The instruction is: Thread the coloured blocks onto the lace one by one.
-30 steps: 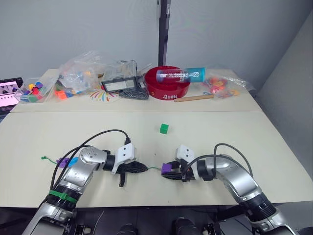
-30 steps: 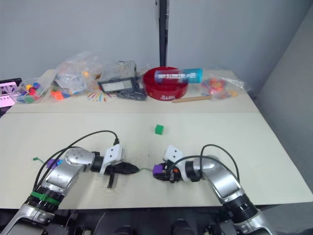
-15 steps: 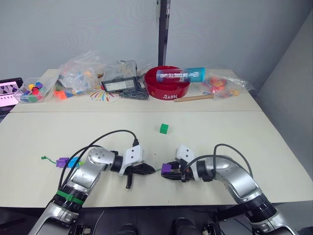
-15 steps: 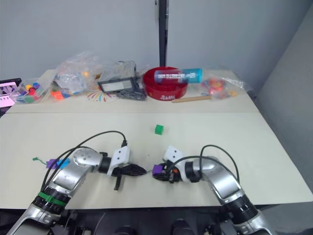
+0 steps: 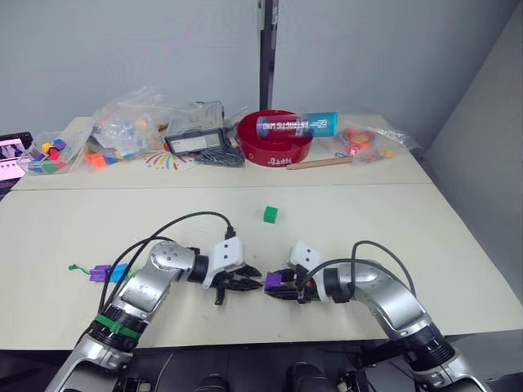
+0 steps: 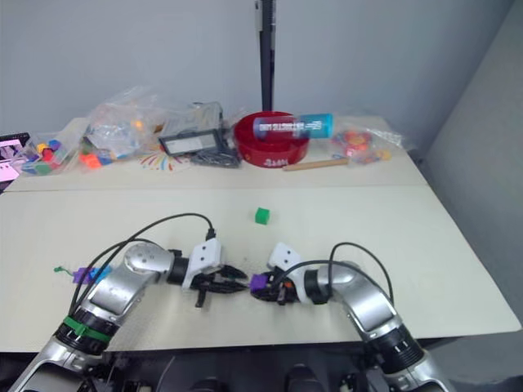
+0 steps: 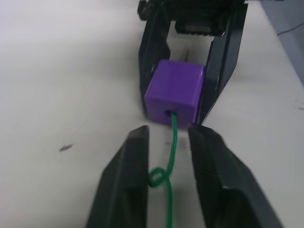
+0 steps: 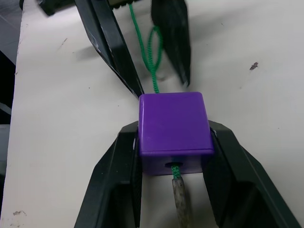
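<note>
Far left on the table (image 5: 458, 245): two threaded blocks, a purple cube (image 5: 100, 273) and a blue cube (image 5: 121, 270), sit side by side near the knotted tail of the green lace (image 7: 170, 183); the lace between there and the grippers is too thin to trace in the head views.

Centre left: the left gripper (image 5: 239, 282), fingers parted, straddles the lace without pinching it. A small loop lies between its fingers (image 7: 127, 190), just short of the purple block (image 8: 174, 124).

Centre right: the right gripper (image 5: 280, 284) is closed on this purple block, clamping two opposite faces low over the table. The lace runs into the hole on one side, and its pale stiff tip (image 8: 181, 203) emerges from the other, between the right fingers.

Behind, well apart: a dark green cube (image 5: 270, 214) waits unthreaded.

Step in hand, as judged: drawing the block along the lace. Done well, the right gripper keeps the hole in line with the lace while the left closes on the lace clear of the loop, so no kink jams at the hole. The protruding tip is the better purchase for pulling through.
</note>
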